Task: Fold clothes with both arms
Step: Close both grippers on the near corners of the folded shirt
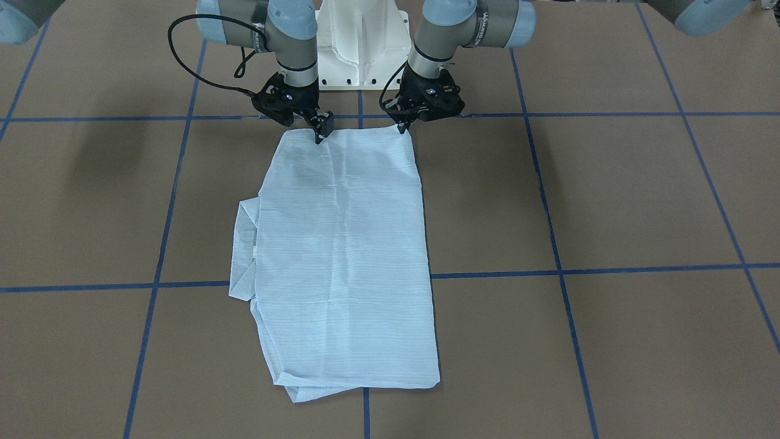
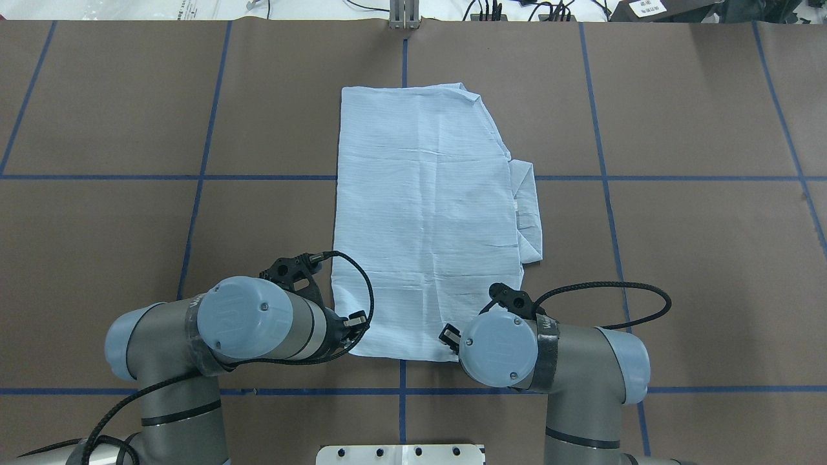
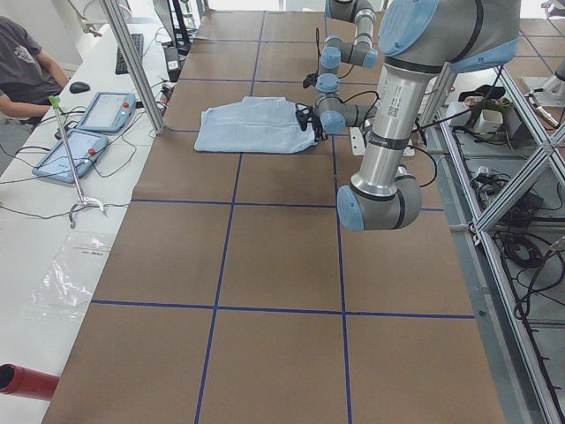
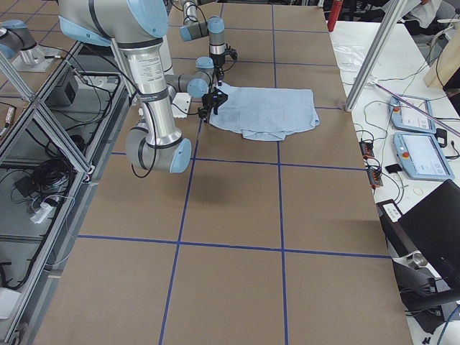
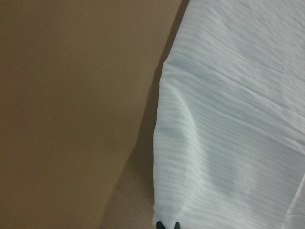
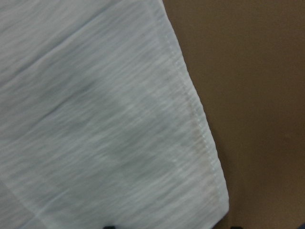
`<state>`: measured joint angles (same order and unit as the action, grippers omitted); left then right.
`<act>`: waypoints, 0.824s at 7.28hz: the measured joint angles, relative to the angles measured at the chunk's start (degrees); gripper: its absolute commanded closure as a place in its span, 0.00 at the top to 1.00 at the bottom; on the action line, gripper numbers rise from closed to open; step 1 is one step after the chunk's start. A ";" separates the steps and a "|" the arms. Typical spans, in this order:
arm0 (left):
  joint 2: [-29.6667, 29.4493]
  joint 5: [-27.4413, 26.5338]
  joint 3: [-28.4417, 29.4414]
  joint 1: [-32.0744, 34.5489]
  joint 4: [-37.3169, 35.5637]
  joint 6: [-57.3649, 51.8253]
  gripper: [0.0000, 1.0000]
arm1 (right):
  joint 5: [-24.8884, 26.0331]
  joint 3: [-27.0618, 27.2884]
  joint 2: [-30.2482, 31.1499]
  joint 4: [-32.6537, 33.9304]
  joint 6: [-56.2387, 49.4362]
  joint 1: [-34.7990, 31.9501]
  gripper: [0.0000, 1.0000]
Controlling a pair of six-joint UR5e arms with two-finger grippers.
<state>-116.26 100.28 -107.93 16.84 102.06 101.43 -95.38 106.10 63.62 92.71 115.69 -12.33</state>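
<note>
Left tool (image 1: 402,127) sits at the upper right corner of the folded shirt (image 1: 347,256) in the front-facing frame, and the right tool (image 1: 321,133) near the upper left of the same hem, probably so both can lift that edge together for the next fold. The shirt lies down the middle of the desk (image 1: 609,201). The wrist views show just the tips of the jaws: the left's stand narrow, seemingly pinching the corner, while the right's stand wide, straddling cloth ungripped.

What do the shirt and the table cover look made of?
Shirt: thin woven fabric, probably cotton or a blend, with a matte finish; it shows faint stripes, soft creases and a stitched hem. Table cover: likely brown paper or card; it looks matte and flat, with no sheen.
</note>
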 measured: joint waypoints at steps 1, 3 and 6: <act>0.03 0.00 0.00 0.02 -0.04 0.00 0.00 | 0.01 -0.05 0.07 -0.15 0.01 -0.03 0.79; 0.01 0.00 0.00 0.12 -0.10 0.00 0.00 | 0.02 -0.09 0.15 -0.25 -0.04 -0.06 0.79; 0.05 0.00 -0.03 0.38 -0.11 0.00 0.00 | -0.05 -0.09 -0.02 -0.27 0.22 -0.06 0.11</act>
<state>-116.21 100.28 -107.96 17.22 101.95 101.43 -95.43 106.01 63.60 92.44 115.91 -12.39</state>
